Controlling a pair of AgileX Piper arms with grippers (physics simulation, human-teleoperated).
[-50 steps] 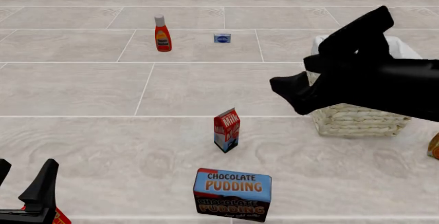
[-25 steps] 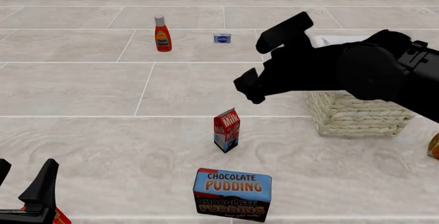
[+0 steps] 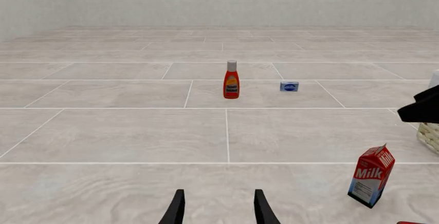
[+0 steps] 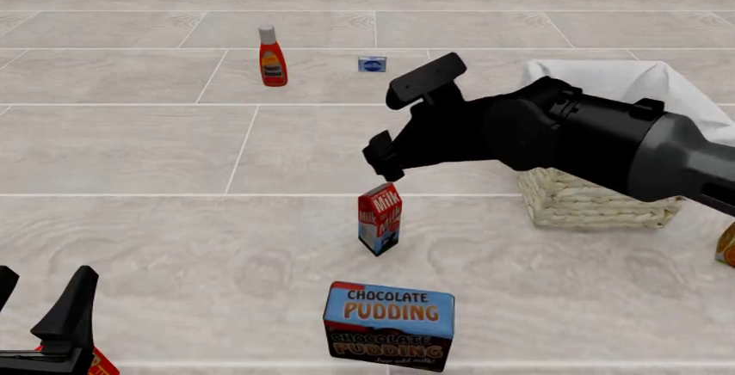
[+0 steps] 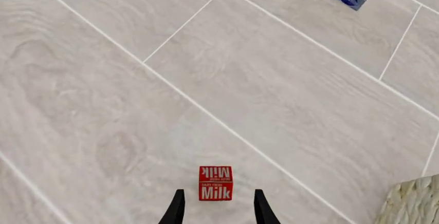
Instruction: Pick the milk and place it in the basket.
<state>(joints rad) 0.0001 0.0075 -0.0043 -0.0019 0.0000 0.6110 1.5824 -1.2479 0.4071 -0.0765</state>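
The milk (image 4: 379,218) is a small red carton with a blue and white base, upright on the tiled surface mid-table. It also shows in the left wrist view (image 3: 372,175) and the right wrist view (image 5: 215,183). My right gripper (image 4: 385,156) hangs open just above and slightly behind it, not touching; in the right wrist view (image 5: 217,211) the carton's top lies between the two fingers. The wicker basket (image 4: 597,201) with a white liner stands to the right, partly hidden by the right arm. My left gripper (image 4: 40,306) is open and empty at the near left corner.
A chocolate pudding box (image 4: 391,323) stands just in front of the milk. A ketchup bottle (image 4: 272,57) and a small blue box (image 4: 371,64) stand at the back. An orange object (image 4: 727,246) sits at the right edge, and a red item (image 4: 101,362) by the left gripper.
My right arm has swung left from over the basket to above the milk, and its gripper now points down at the carton. The left arm and all objects have not moved.
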